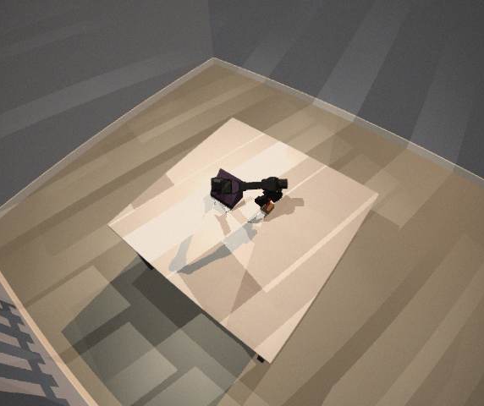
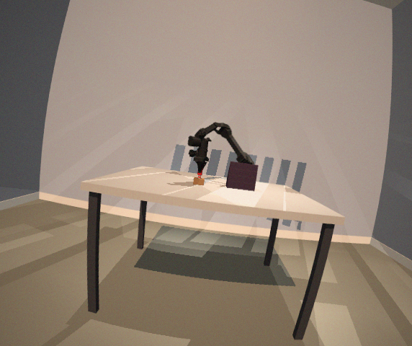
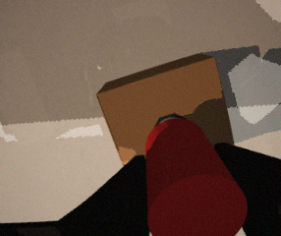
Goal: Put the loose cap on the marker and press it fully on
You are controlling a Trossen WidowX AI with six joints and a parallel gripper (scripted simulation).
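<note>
The jaws are clamped on the red cap (image 3: 192,197), held upright directly over the block (image 3: 163,106) so it slides down the marker, now almost wholly hidden inside it on the surface (image 2: 139,182).

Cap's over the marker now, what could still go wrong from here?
1. The end effector grips the red cap right above the holder block; if the cap sits tilted on the marker, pressing may jam it.
2. Releasing before it is fully seated could leave it loose.
3. Retreating while gripped could drag the cap off.
</note>
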